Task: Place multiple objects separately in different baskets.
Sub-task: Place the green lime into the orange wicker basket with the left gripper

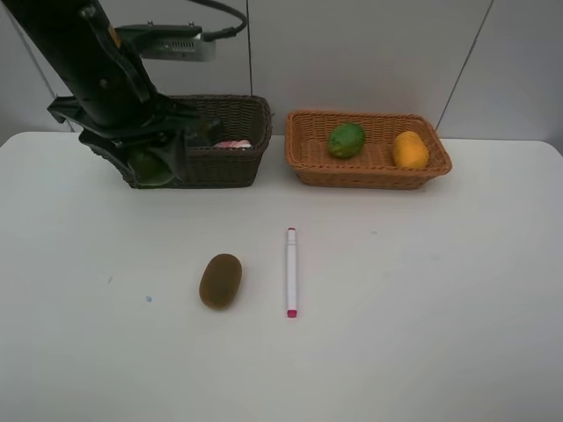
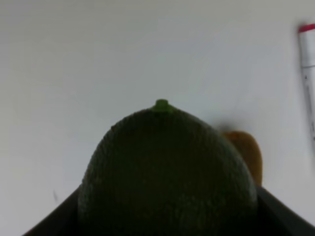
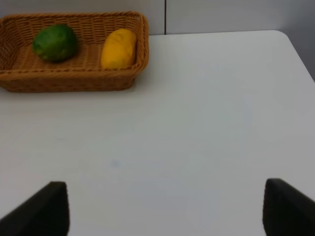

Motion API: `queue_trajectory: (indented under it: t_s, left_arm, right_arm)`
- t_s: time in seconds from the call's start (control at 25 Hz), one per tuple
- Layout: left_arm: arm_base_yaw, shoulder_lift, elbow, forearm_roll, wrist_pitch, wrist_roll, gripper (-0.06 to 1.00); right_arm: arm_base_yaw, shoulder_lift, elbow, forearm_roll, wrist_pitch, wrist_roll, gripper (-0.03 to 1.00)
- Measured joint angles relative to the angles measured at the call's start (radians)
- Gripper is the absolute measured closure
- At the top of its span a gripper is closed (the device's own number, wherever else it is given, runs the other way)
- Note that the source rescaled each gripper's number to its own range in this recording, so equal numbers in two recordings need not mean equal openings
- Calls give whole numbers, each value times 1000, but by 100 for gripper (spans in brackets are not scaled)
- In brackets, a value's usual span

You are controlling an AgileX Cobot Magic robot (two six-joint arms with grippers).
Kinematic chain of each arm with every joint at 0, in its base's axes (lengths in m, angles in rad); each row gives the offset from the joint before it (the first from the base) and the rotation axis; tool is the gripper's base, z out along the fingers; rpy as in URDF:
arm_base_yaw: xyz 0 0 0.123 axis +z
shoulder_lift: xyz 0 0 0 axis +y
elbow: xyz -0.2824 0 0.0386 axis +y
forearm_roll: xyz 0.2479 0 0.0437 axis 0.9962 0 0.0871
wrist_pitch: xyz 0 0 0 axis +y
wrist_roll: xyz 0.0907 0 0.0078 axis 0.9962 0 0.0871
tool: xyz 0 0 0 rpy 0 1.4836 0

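My left gripper (image 1: 148, 158) is shut on a dark green round fruit (image 1: 151, 170) (image 2: 167, 172), held at the front left corner of the dark brown basket (image 1: 230, 165). Something pink and white (image 1: 233, 143) lies inside that basket. The light tan basket (image 1: 369, 178) (image 3: 74, 82) holds another green fruit (image 1: 347, 140) (image 3: 54, 43) and an orange mango (image 1: 410, 149) (image 3: 118, 48). A brown kiwi (image 1: 220, 280) (image 2: 247, 151) and a white-pink marker (image 1: 291, 271) (image 2: 309, 73) lie on the table. My right gripper (image 3: 167, 216) is open over bare table, with nothing between its fingers.
The left arm (image 1: 88, 61) hides the left part of the dark basket. Both baskets stand along the back of the white table (image 1: 422, 308), close to the wall. The right arm does not show in the exterior high view.
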Motion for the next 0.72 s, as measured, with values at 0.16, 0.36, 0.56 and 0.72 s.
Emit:
queue_trajectory:
  t_s: [0.16, 0.36, 0.56, 0.72]
  left_arm:
    - [-1, 0, -86, 0, 18, 30, 30]
    - [-1, 3, -153, -18, -30, 103, 30]
    - [-1, 42, -172, -82, -141, 226, 30]
    - [-1, 97, -172, -125, -247, 301, 30]
  right_arm:
    - [0, 0, 0, 0, 0, 0, -1]
    - [0, 0, 0, 0, 0, -1, -1]
    - [0, 0, 0, 0, 0, -1, -1]
    - [0, 0, 0, 0, 0, -1, -1]
